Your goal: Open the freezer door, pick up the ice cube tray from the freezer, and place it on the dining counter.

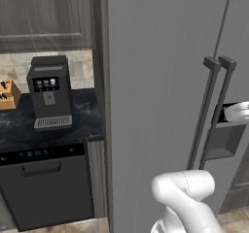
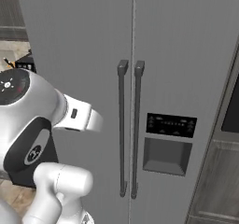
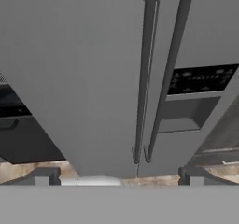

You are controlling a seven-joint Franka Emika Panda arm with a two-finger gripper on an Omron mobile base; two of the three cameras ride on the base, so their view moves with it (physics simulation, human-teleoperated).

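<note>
The two-door grey fridge (image 2: 116, 41) stands closed in front of the robot. The freezer door (image 2: 186, 55) is the right-hand one, with a dark control panel (image 2: 171, 125) above a recessed dispenser niche (image 2: 166, 157); its long dark vertical bar handle (image 2: 137, 129) runs just beside the matching handle of the plain door (image 2: 122, 129), the two parted by the seam between the doors. The plain door (image 2: 74, 55) fills the left half.

The end effector (image 3: 116, 178) is released, its two dark fingertips (image 3: 42, 177) spread wide at the bottom of the hand view, pointed at the lower ends of both handles and well apart from them, holding nothing.

Left of the fridge, a dark worktop surface (image 1: 14, 125) carries a coffee machine (image 1: 48, 93) and a wooden knife block (image 1: 7, 95). Below it sits a dark dishwasher (image 1: 46, 188).
</note>
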